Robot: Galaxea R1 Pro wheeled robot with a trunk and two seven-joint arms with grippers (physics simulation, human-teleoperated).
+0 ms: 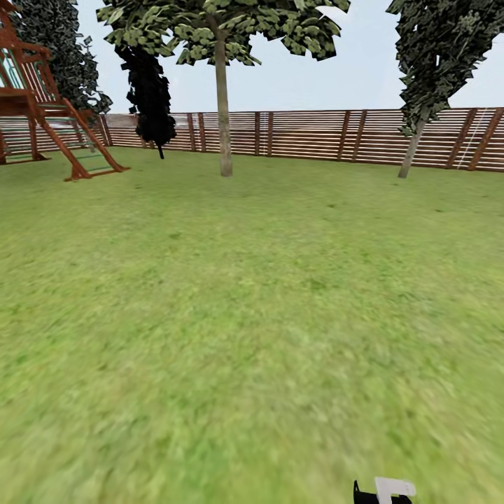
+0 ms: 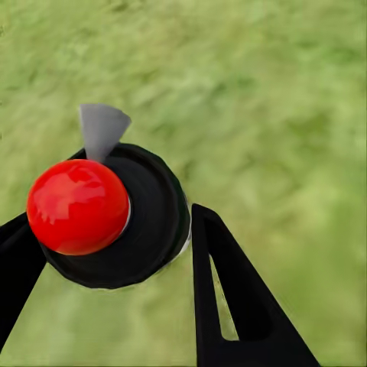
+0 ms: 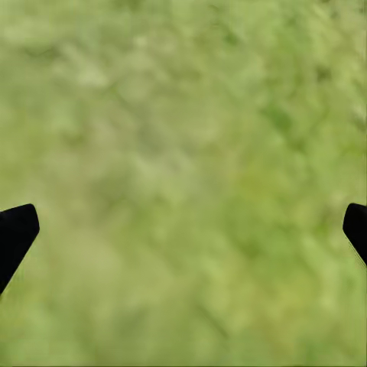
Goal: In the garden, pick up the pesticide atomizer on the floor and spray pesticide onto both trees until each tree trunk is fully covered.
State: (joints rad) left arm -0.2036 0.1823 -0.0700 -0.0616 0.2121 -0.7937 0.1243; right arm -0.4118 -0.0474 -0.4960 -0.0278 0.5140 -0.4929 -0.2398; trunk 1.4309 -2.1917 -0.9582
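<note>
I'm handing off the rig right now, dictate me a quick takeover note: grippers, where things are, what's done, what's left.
Left gripper: shut on the pesticide atomizer, red cap and grey nozzle facing the camera, over grass.
Right gripper: open, empty, above the lawn.
Near tree straight ahead by the fence; second tree to its right. Play frame far left.
Done: pickup. Left: drive up, spray both trunks; no spray visible on either from here.

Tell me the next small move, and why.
Probably roll the base forward toward the straight pale grey-brown tree trunk. The left end effector appears closed on the black round atomizer with red cap, yet that trunk stands far across the green lawn, by the brown slat fence.
</note>
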